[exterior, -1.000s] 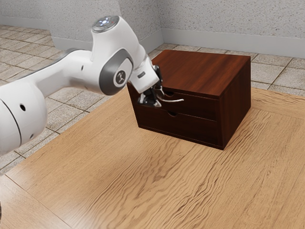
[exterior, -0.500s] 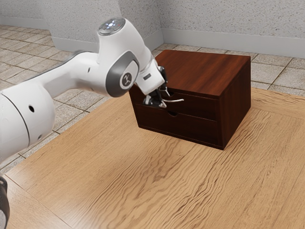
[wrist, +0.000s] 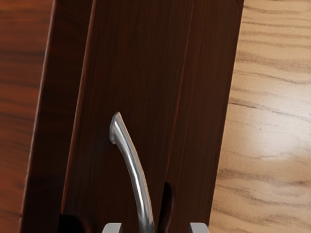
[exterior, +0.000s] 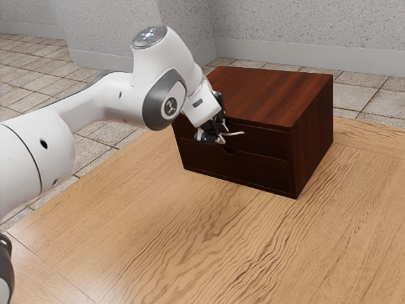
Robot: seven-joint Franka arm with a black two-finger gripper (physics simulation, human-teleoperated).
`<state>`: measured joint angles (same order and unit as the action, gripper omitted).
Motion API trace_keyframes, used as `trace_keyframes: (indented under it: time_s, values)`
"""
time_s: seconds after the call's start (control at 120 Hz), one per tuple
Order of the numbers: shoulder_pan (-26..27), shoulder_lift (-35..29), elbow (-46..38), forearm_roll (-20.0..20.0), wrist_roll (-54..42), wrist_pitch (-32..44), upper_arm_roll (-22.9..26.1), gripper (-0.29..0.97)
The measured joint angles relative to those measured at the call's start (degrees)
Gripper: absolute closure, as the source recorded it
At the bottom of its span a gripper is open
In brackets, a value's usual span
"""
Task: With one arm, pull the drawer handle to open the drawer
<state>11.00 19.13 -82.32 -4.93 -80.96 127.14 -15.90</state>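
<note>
A dark wooden cabinet (exterior: 266,95) with two drawers stands on the wooden table. The upper drawer front (exterior: 262,140) sits flush with the cabinet and carries a curved silver handle (exterior: 233,133). My gripper (exterior: 214,135) is at the end of the handle toward the exterior view's left. In the wrist view the handle (wrist: 129,160) runs down between my fingertips (wrist: 112,227), which stand well apart on either side of it. The gripper is open around the handle.
The lower drawer (exterior: 253,166) has a small notch grip and also looks shut. The light wooden table (exterior: 209,240) stretches out in front of the cabinet. Tiled floor (exterior: 44,69) and a grey wall lie behind.
My arm has moved toward the exterior view's right, bringing the gripper closer in over the handle's end. The drawer front has not moved.
</note>
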Motion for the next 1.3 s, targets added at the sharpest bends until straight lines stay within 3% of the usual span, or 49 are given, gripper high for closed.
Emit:
trace_keyframes:
  time_s: [0.4, 1.3]
  values:
    - [0.0, -2.4, -3.1, -0.1, 0.1, -0.1, 0.0, 0.60]
    - [1.5, -14.5, -18.0, 0.4, 0.4, 1.9, 0.5, 0.62]
